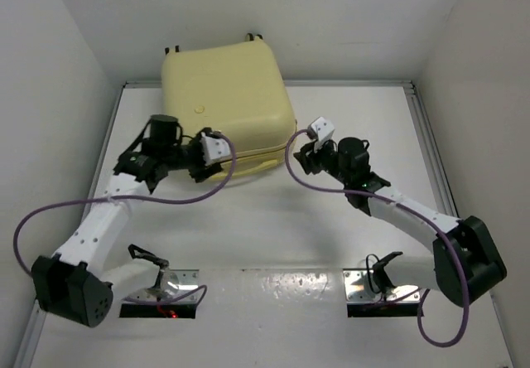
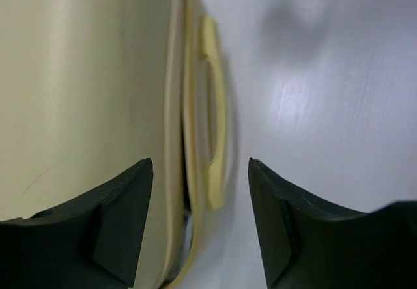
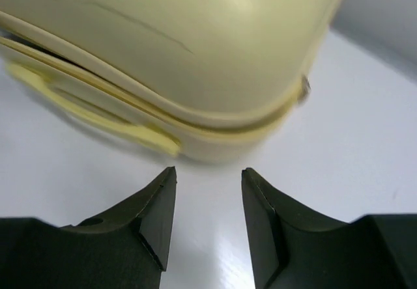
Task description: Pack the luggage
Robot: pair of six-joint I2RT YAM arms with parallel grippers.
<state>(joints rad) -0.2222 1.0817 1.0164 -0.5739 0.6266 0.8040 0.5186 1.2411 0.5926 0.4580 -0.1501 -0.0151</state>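
Two claws flank the luggage, which lies lid-down at the far edge of the worktop. We see the left claw parted and empty short of the side handle, probably to pinch the seam shut; the right claw stands parted and empty just off its near right corner, likely to brace it

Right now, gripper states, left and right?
Left gripper: open, empty.
Right gripper: open, empty.
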